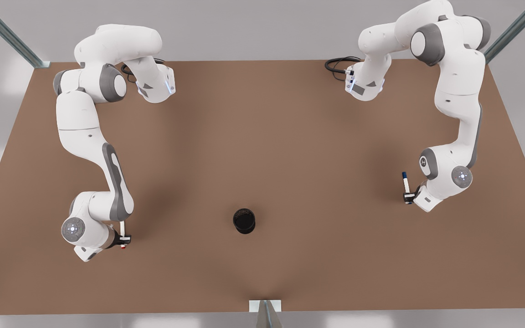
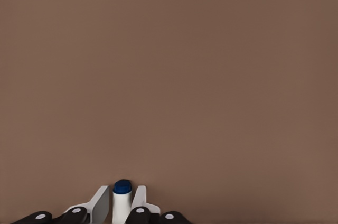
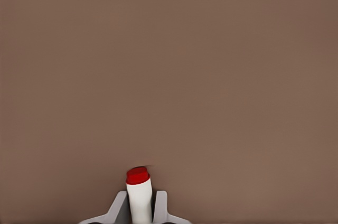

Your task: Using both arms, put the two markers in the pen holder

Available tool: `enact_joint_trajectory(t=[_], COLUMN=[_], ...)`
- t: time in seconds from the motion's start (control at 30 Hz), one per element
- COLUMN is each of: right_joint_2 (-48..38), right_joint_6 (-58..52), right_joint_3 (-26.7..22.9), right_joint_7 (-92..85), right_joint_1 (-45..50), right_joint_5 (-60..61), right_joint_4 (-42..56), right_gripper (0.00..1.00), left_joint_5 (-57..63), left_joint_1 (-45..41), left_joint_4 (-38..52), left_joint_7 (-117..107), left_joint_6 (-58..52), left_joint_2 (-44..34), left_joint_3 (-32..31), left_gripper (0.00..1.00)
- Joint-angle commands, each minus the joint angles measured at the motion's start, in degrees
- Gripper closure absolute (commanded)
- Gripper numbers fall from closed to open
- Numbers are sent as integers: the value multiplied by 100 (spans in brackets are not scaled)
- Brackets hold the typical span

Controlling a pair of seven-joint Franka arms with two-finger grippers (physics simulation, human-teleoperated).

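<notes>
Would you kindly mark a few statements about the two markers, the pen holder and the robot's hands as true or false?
1. The left hand grips the blue marker. True.
2. The red marker lies loose on the table. False: the right hand is shut on it.
3. The pen holder already has a marker in it. False: its hollow looks empty, and both markers are in the hands.
4. The pen holder stands between the two hands in the front view. True.
5. The blue marker is at the front view's left. False: it is at the right.
</notes>
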Motion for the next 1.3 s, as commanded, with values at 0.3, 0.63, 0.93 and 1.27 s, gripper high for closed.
enact_joint_trajectory(t=[0.3, 0.63, 0.93, 1.27], right_joint_2=[-16, -7, -130, -1238], right_joint_6=[33, 148, 95, -72], right_joint_3=[0, 0, 27, 1099], right_joint_7=[-14, -14, -14, 267], right_joint_1=[9, 9, 70, 149], right_joint_5=[-6, -6, -6, -76], right_joint_4=[-6, -94, -68, 90], right_gripper=[66, 66, 71, 69], left_joint_5=[4, -109, -1103, -1173], left_joint_1=[-26, -79, -756, -2048], left_joint_4=[46, 1391, 2489, 3825], left_joint_7=[-66, 206, 206, -918], left_joint_6=[9, -2706, -3656, -1503], left_joint_2=[-3, -759, -794, -109], left_joint_3=[0, -923, -1634, -2109], left_gripper=[79, 79, 79, 79])
